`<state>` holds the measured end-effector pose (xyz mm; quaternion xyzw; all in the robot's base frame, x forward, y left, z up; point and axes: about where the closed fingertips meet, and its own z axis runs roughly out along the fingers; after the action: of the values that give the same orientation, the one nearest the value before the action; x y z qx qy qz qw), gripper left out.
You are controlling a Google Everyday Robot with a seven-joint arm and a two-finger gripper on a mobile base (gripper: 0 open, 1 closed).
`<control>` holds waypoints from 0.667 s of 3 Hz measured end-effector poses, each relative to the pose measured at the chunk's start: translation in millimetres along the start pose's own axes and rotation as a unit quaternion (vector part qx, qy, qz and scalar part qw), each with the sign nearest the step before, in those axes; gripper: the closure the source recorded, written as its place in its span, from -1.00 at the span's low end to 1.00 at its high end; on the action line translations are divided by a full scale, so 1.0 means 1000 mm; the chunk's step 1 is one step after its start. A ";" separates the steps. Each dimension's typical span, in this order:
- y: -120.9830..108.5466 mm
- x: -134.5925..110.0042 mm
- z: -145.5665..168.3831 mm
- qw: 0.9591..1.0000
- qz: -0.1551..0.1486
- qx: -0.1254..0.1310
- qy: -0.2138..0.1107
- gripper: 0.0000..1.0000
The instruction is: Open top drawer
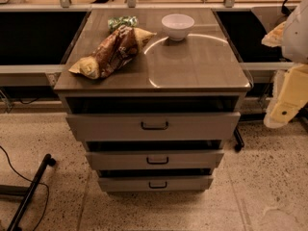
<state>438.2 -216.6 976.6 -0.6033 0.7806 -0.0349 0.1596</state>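
Closest to me is the speckled floor (269, 186). A black stand leg (29, 191) with a thin cable lies across it, down and well to the left of the top drawer (106, 126).

Next comes the bench (202, 66) with its three grey fronts. The bottom drawer (125, 183) is the narrowest and sits lowest. The middle drawer (120, 160) sits between it and the top drawer. The top drawer is the widest and deepest front, directly under the bench's slab, with a small dark pull handle (154, 125) at its centre. A dark gap shows between its upper edge and the slab, and a similar dark strip sits above each lower front.

My claw (283, 107) hangs out to the right of the top drawer, well above the slab's height and clear of the bench's corner, touching nothing. It is wide open.

On the slab above the top drawer, a crumpled brown chip bag (113, 52) lies slantwise towards the left side. Just behind it is a small green packet (121, 22). A white bowl (177, 25) stands upright near the back edge, right of the bag and apart from it.
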 end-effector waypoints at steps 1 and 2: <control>0.000 0.000 0.000 1.000 0.000 0.000 0.000 -1.00; 0.003 -0.005 0.005 1.000 -0.007 0.009 -0.009 -1.00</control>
<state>438.2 -210.1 971.8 -0.6076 0.7746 -0.0375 0.1718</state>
